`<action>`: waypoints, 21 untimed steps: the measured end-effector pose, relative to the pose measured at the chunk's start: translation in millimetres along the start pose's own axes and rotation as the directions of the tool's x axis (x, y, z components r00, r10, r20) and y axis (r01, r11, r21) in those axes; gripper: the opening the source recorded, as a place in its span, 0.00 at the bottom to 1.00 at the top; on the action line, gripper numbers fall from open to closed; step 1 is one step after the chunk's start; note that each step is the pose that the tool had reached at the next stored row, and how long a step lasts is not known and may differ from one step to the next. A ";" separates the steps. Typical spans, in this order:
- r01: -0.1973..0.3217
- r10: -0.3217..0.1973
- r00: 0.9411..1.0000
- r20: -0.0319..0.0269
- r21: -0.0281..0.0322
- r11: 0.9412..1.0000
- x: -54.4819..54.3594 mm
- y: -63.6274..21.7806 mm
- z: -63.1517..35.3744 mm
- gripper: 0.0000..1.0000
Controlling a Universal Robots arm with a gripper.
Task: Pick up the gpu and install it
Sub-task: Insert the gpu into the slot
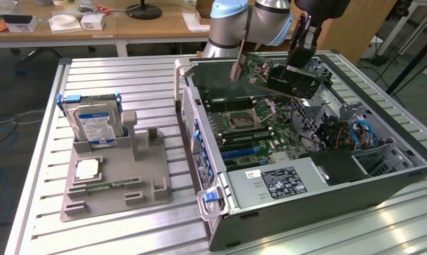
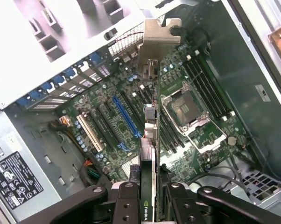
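Hard drive with a blue-and-white label stands upright in a blue carrier at the exterior view's left, slotted into a grey holder block on the slatted metal table. On the block's flat base we see a square processor chip and, just nearer the camera, a narrow green memory stick. Moving rightward, we meet the open computer case lying on its side. Its motherboard is exposed, with the processor socket near the middle and the labelled power supply at the near end. Above the far part of the case, towards the exterior view's right, the robot arm reaches down. Its gripper is clamped on the gpu, which hangs tilted in the air over the motherboard, with green board and black cooler showing. In the wrist view we look along the card edge-on, with one of the fingers against each face. The silver end bracket sits at the card's far end, near the case's rear wall. The blue expansion slot lies on the board beside the card's line, apart from it.
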State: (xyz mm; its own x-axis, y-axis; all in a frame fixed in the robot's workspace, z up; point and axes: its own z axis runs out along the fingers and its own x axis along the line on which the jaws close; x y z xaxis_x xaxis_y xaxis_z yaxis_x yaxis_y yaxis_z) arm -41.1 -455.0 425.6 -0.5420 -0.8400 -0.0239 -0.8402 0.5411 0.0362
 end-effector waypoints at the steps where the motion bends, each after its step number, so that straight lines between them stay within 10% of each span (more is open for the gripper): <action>1: 0.009 -0.009 1.000 0.000 0.000 1.000 0.0 0.0 0.0 0.26; 21: 0.194 -0.194 0.981 -0.006 -0.005 0.981 0.0 0.0 0.0 0.26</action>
State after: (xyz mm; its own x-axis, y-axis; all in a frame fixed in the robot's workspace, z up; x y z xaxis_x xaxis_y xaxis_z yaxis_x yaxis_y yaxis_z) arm -41.1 -455.0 425.6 -0.3687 -0.9292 -0.0240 -0.9292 0.3678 0.0362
